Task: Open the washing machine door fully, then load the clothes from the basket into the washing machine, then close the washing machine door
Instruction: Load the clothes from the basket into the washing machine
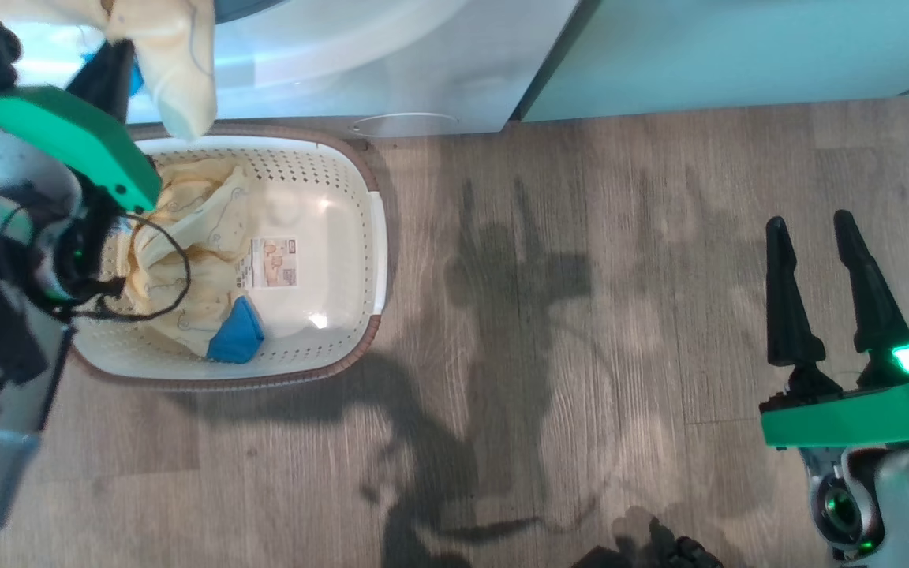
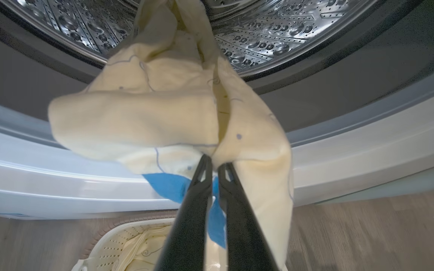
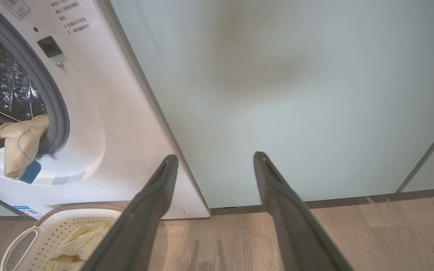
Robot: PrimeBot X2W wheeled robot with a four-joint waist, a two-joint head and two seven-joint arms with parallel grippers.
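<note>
My left gripper (image 2: 214, 161) is shut on a pale yellow garment (image 2: 171, 113) with a blue patch, held up at the mouth of the washing machine (image 2: 32, 177), just before the steel drum (image 2: 269, 34). In the head view the same garment (image 1: 174, 63) hangs at the top left above the basket (image 1: 328, 170). More of the clothes (image 1: 186, 268) lie in the basket's left half, with a blue patch (image 1: 235, 338) near the front. My right gripper (image 1: 817, 225) stands open over the floor at the right, holding nothing. The washing machine door is out of view.
Pale green cabinet panels (image 3: 296, 94) stand to the right of the washing machine (image 3: 100, 113). The basket (image 3: 47, 226) sits on the wooden floor (image 1: 581, 315) right in front of the machine. A black cable loops over the clothes in the basket.
</note>
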